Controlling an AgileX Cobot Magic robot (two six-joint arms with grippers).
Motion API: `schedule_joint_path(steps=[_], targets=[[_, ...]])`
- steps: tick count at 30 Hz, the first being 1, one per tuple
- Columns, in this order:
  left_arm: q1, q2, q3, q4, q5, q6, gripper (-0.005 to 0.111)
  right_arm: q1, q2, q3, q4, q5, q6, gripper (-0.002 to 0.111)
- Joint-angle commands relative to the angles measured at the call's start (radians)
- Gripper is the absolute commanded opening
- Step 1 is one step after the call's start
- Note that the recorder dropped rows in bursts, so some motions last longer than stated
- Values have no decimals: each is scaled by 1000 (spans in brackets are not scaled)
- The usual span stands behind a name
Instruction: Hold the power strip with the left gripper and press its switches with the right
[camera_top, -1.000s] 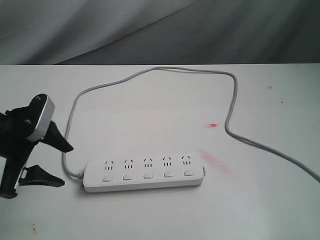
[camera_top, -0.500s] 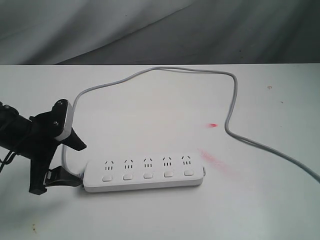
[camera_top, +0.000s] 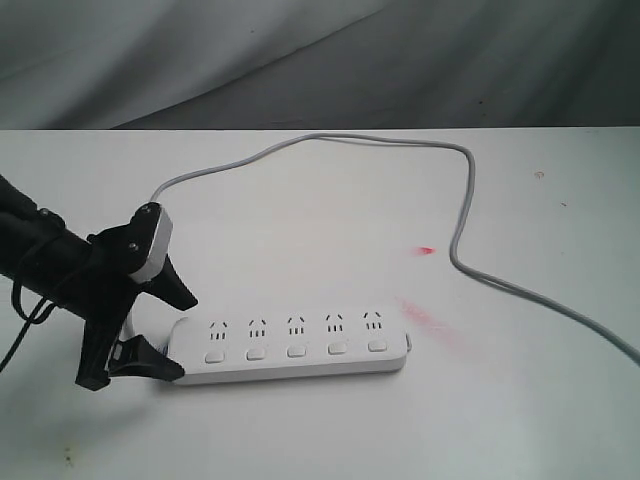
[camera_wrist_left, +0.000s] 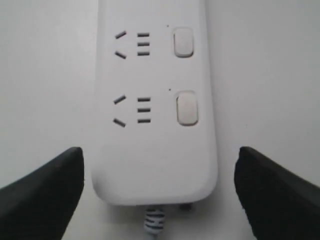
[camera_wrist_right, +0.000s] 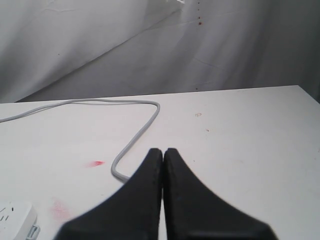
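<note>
The white power strip (camera_top: 290, 345) lies flat on the table, its five switches (camera_top: 296, 350) in a row below the outlets. Its grey cord (camera_top: 460, 200) loops back and off to the right. My left gripper (camera_top: 188, 338) is open, with one finger either side of the strip's cord end. In the left wrist view the strip (camera_wrist_left: 155, 160) sits between the black fingers (camera_wrist_left: 45, 192), with gaps on both sides, and two switches (camera_wrist_left: 187, 107) show. My right gripper (camera_wrist_right: 163, 150) is shut and empty above the table, out of the exterior view. The cord (camera_wrist_right: 135, 137) and a strip corner (camera_wrist_right: 15, 215) lie beyond it.
Red marks stain the table (camera_top: 427, 250) to the right of the strip, a smear (camera_top: 430, 322) near its right end. A grey cloth backdrop (camera_top: 300, 60) hangs behind the table's far edge. The cord's loop encloses the space behind the strip.
My left gripper has moved right along the table to the strip's cord end, and its open fingers now straddle that end. The strip has not moved.
</note>
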Motion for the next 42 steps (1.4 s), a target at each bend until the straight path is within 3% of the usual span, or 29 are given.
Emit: schedule_joint_path(steps=[1,4,18,27,42], targets=[[-39,2,-8,-22,-12,5,78,-6,-4,3,-5,-8,-1,0],[-42,4,-8,-26,-70,5,78,-6,-4,3,-5,-8,-1,0],[-44,61,-8,-38,-57,5,77,-6,-4,3,-5,-8,-1,0],[-44,61,-8,-38,-57,5,44,-6,-4,3,-5,-8,-1,0],[-44,61,-8,-38,-57,5,42,-6,-4,3,-5,-8,-1,0]])
